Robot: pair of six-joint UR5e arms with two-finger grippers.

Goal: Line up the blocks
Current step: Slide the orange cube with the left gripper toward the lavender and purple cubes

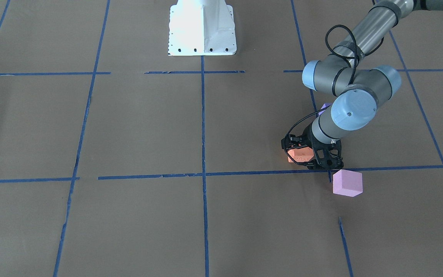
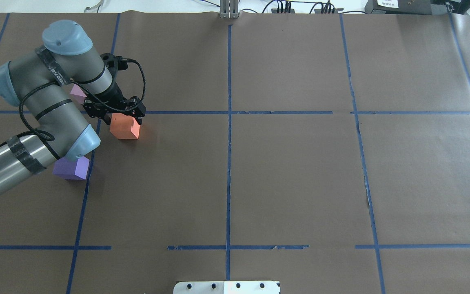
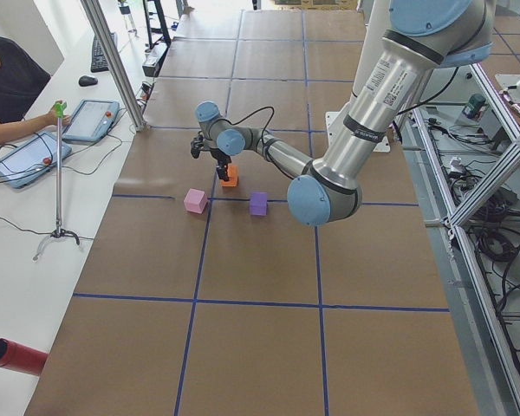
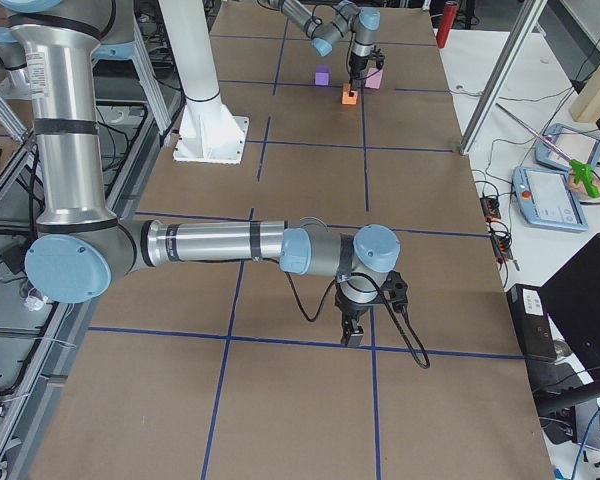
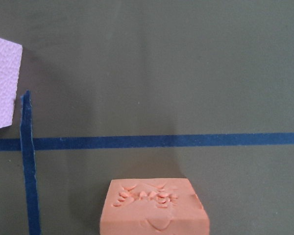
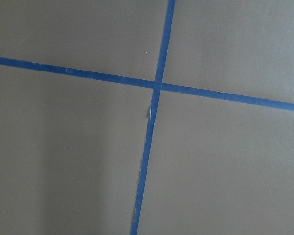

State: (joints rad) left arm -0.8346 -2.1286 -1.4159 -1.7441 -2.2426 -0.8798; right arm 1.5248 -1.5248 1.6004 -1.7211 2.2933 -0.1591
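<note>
The orange block point(image 2: 125, 127) sits just on the near side of a blue tape line, at the table's left. My left gripper point(image 2: 123, 119) is low over it, and open. The block fills the bottom centre of the left wrist view point(image 5: 154, 208), its top dented. The pale pink block point(image 2: 78, 94) lies beyond the line, partly behind my wrist. The violet-purple block point(image 2: 72, 168) lies nearer me, partly under my forearm. My right gripper point(image 4: 352, 335) hangs high over a tape line and shows only in the exterior right view. I cannot tell whether it is open or shut.
Blue tape lines point(image 2: 229, 163) divide the brown table into squares. The white robot base point(image 1: 202, 29) stands at the table's middle edge. An operator with tablets point(image 3: 17, 87) sits beyond the far edge, by a metal post point(image 3: 113, 61).
</note>
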